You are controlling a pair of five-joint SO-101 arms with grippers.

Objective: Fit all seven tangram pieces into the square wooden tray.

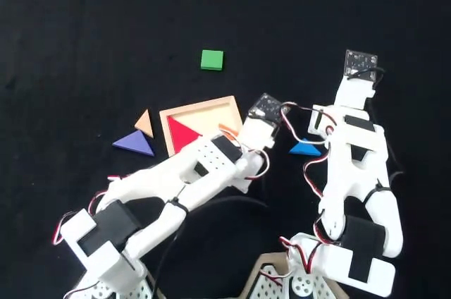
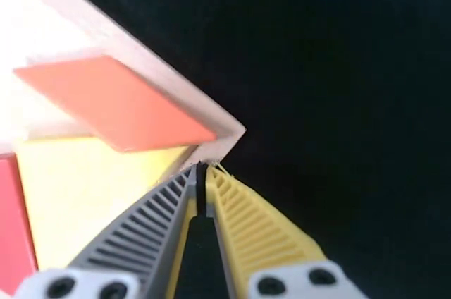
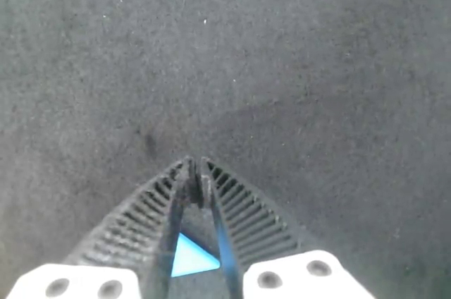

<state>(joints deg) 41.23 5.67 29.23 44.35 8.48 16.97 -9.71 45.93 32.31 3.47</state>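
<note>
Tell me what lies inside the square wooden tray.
Inside the tray lie a red triangle, a yellow piece and an orange parallelogram. In the high view the left arm covers one corner.

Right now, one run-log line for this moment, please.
left gripper shut at tray corner | orange piece overlapping tray rim | right gripper shut | blue triangle outside tray

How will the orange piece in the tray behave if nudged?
The orange piece looks rigid and flat, so it should slide rather than roll or bend. It seems to sit raised over the yellow piece, casting a shadow, so a push may drop or skid it. The tray rim beside it would likely stop it.
</note>
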